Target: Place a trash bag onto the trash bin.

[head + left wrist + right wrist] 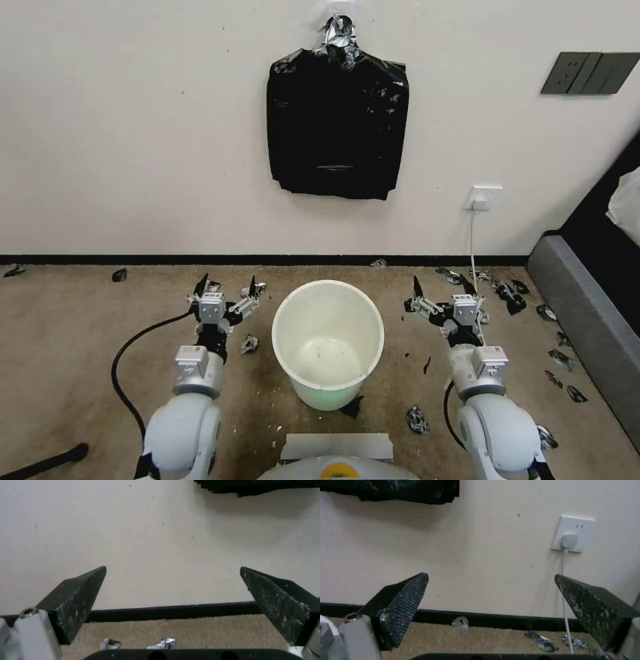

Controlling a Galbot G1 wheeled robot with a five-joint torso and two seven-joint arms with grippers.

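Both grippers, L (pixel 227 285) & R (pixel 442 287), jaws wide, flank empty trash bin (pixel 288 333).

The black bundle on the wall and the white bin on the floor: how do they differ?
The black bundle is flat, glossy and dark; the trash bin is round, cream-white and rigid. The bundle hangs up on the wall; the bin stands upright on the carpet, open and unlined, between the open left tool and right tool. Both sit centred ahead of the robot.
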